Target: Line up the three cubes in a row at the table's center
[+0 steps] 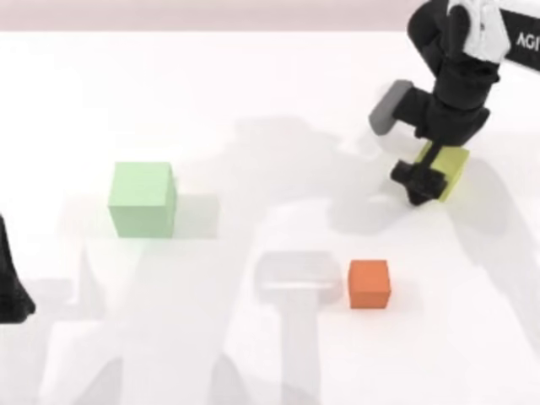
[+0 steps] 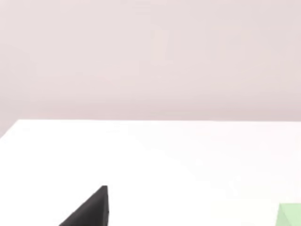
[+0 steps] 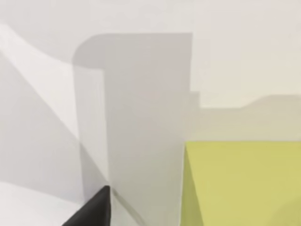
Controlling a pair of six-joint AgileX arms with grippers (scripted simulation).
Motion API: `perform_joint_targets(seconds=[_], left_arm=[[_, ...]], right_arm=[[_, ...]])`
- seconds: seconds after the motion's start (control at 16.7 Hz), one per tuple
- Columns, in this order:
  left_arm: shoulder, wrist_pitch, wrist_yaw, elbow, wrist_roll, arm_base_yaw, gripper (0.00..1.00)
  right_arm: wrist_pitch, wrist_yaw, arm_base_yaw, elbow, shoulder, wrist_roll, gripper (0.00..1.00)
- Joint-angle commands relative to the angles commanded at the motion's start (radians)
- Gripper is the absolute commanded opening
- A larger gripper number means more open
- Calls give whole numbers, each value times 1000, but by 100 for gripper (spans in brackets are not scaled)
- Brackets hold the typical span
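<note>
Presently: yellow-green cube (image 1: pixel 450 170), on the desk (image 1: pixel 253 101) far right of the pale green cube (image 1: pixel 142 199), above-right of the orange cube (image 1: pixel 369 283). Right gripper (image 1: pixel 419 181) straddles its near-left edge, jaws spread (not yet clamped). Left gripper (image 1: pixel 10 287) parked beyond the pale green cube's left.

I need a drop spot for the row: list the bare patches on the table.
Most of the table is bare. Widest free patch: between the pale green cube and the orange cube, across the centre. Also free: the strip behind the green cube, and the front edge. Crowded: the far right, where the right pincer sits at the yellow-green cube. The left pincer is parked at the left edge.
</note>
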Motion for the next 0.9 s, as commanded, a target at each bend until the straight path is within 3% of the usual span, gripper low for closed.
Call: perform_joint_targets(seconds=[0.24, 0.9], left_arm=[[0, 0, 0, 0, 0, 0, 100], [0, 0, 0, 0, 0, 0, 100]], right_arm=[[4, 0, 0, -4, 1, 0, 100], [4, 0, 0, -4, 1, 0, 17]])
